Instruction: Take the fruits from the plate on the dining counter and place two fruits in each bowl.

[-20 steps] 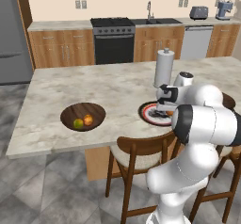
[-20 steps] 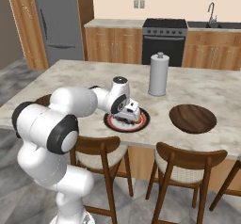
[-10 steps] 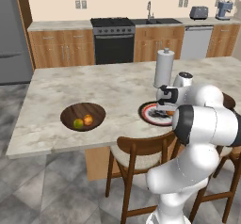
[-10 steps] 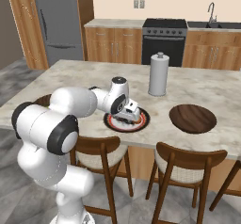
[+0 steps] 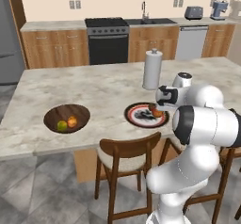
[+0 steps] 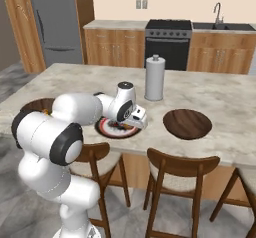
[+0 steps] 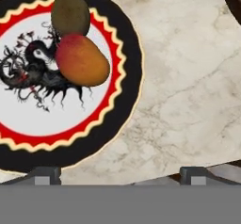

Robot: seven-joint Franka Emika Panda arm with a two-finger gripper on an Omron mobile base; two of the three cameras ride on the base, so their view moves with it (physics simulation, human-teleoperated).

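The red-and-black-rimmed plate (image 7: 131, 53) lies on the dining counter (image 7: 188, 82), with the red fruit (image 7: 82, 60) and the brown fruit (image 7: 70, 14) touching each other near its rim. My gripper (image 7: 120, 175) hovers open above the plate's edge, nothing between its fingertips (image 7: 44, 173). From the base, the hand (image 5: 165, 97) hangs over the plate (image 5: 129, 116) beside the red fruit (image 5: 155, 110). The left bowl (image 5: 52, 115) holds the yellow-green fruit (image 5: 61, 125) and the orange fruit (image 5: 72, 122). The other bowl (image 6: 187, 123) stands empty to the right of the plate (image 6: 103, 127).
A tall white paper-towel roll (image 5: 152, 69) stands just behind the plate, also seen as the roll (image 6: 154, 78). Wooden chairs (image 5: 123, 155) are tucked under the counter's near edge. A stove and cabinets line the back wall.
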